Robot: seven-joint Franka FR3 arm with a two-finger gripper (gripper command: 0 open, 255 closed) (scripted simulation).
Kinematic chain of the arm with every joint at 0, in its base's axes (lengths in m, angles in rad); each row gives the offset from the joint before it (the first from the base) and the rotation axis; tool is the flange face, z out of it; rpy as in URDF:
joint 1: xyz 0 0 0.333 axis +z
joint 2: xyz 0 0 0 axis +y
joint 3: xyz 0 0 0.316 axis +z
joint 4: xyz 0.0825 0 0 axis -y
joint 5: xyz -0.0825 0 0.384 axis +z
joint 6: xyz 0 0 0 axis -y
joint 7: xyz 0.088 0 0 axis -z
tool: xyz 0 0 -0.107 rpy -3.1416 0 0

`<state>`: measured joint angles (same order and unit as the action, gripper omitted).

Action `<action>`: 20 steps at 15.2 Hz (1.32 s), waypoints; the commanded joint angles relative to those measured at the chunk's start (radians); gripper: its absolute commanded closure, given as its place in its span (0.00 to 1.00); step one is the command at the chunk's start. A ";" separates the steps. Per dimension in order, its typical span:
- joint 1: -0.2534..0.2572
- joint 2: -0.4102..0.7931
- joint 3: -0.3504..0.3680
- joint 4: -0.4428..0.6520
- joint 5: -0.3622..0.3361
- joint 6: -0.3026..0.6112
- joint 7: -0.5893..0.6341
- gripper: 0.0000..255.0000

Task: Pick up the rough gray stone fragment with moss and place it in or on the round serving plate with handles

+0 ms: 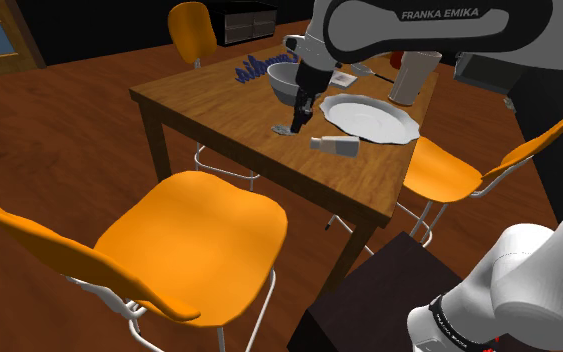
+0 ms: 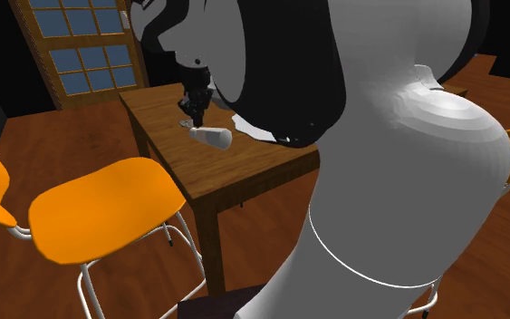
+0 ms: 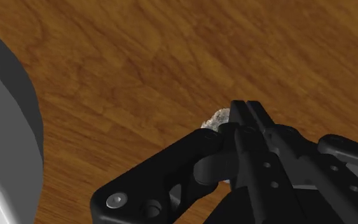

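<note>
The gripper looks clenched on only the edge of the stone fragment, down at the table beside the grey bowl, so that shallow bite on rough rock could slip and drop it on the way to the white plate.

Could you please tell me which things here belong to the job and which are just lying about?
Job: stone fragment, white plate, hand.
Lying about: grey bowl, small bottle on its side, tall white container, orange chair.
</note>
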<state>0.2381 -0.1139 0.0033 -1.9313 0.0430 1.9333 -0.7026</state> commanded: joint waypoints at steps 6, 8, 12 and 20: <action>0.008 0.081 0.044 0.158 -0.040 -0.086 0.382 0.00; 0.017 0.140 0.055 0.264 -0.061 -0.143 0.571 0.00; 0.018 0.142 0.053 0.213 -0.061 -0.090 0.571 0.00; 0.018 0.147 0.053 0.171 -0.062 -0.044 0.572 0.00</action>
<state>0.2557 0.0334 0.0561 -1.7591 -0.0188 1.8886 -0.1311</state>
